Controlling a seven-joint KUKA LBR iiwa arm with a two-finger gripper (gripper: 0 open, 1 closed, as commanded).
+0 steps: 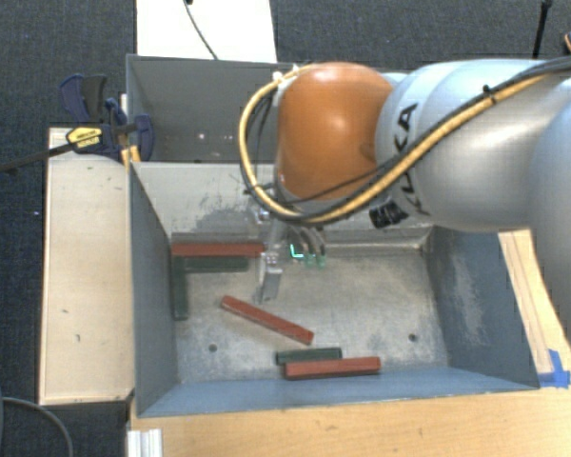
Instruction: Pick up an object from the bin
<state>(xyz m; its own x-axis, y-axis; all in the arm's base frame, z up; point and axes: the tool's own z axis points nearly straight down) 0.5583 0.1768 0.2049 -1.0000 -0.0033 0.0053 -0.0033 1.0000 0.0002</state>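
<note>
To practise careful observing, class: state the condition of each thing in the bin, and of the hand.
back red bar: lying flat.
dark green bars: flat, forming an L.
middle red bar: flat, slanted, alone.
front red bar: flat.
front green bar: flat, beside the front red bar.
hand: low in the bin, near the back red bar's right end.

Even, fairly bright light from above; soft sheen on orange cover (328, 127) and silver arm (485, 150); soft shadow on bin (400, 293) floor.
</note>
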